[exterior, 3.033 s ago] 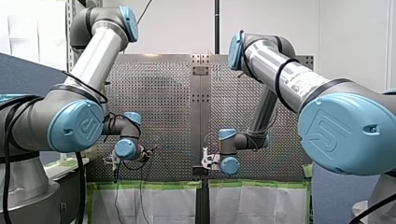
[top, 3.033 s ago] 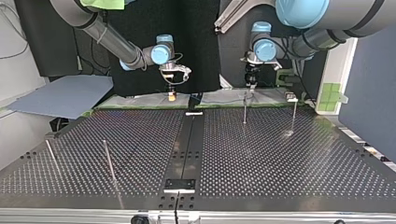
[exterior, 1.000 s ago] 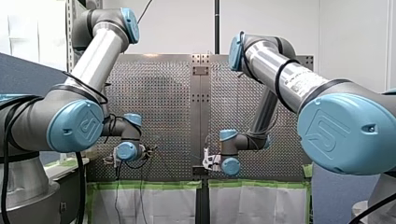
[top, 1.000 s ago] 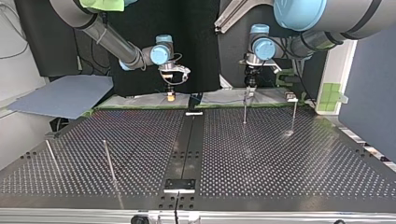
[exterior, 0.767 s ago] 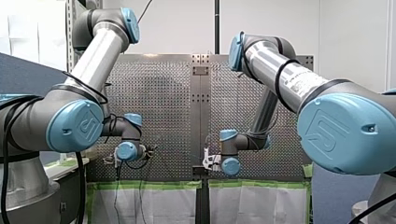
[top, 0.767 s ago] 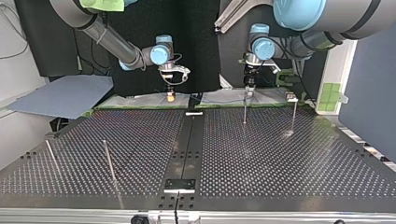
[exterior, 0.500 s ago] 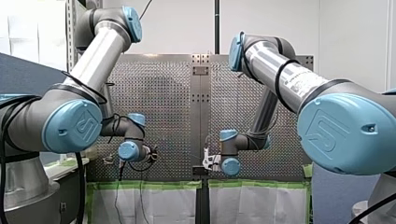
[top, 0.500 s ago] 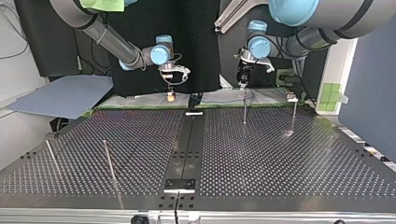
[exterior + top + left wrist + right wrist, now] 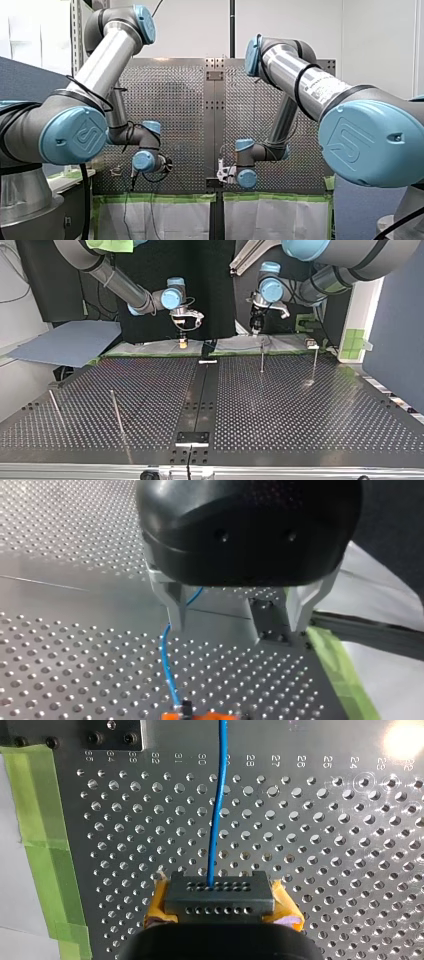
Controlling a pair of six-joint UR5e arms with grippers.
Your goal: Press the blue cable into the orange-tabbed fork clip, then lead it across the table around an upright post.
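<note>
Blue cable (image 9: 216, 820) is sitting w/ one end in the orange-tabbed fork clip (image 9: 219, 892), at the desk's (image 9: 280, 405) far edge in top view, so the clip step is prob. done & routing is coming up. Left end effector (image 9: 239, 627) is hanging open, w/ the cable running just beside one finger (image 9: 176, 612), not clamped. Right end effector (image 9: 184, 331) is hovering over the clip; open or closed, can't tell. Doing it well means closing on the cable first, pulling gently & low so it isn't popping out, and swinging wide round the nearest upright post (image 9: 261, 356). Cable's long axis is running straight out from the clip toward the left end effector, rising off the desk.
</note>
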